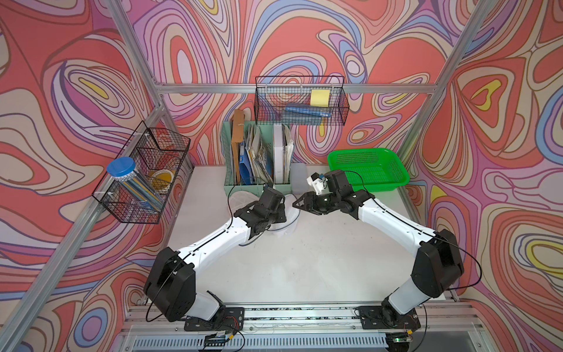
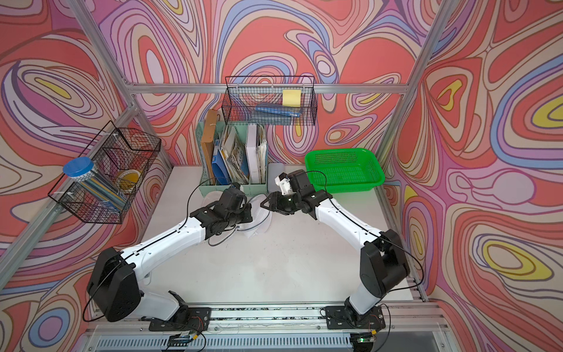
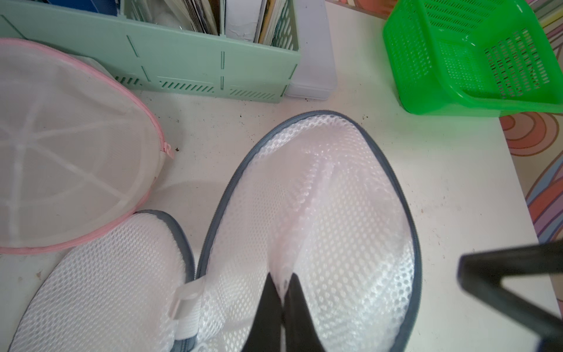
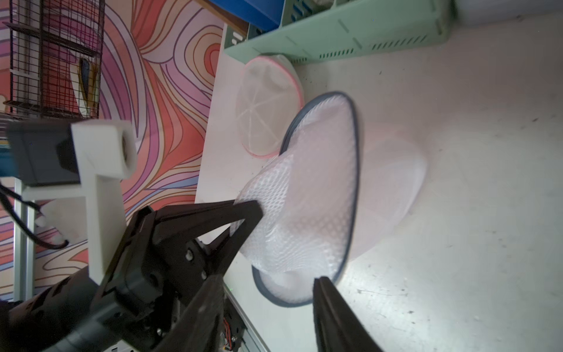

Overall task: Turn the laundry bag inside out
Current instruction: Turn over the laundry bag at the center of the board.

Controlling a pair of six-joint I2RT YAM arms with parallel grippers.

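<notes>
Firmly, the left gripper (image 3: 283,289) pinches the white mesh laundry bag (image 3: 320,213) on the tabletop (image 3: 441,183); the right gripper (image 1: 296,204) beside it stands parted, gripping nothing.

No legible text, labels, numbers (papers (image 3: 201,15) in file organizer (image 3: 182,61) too blurred).
</notes>
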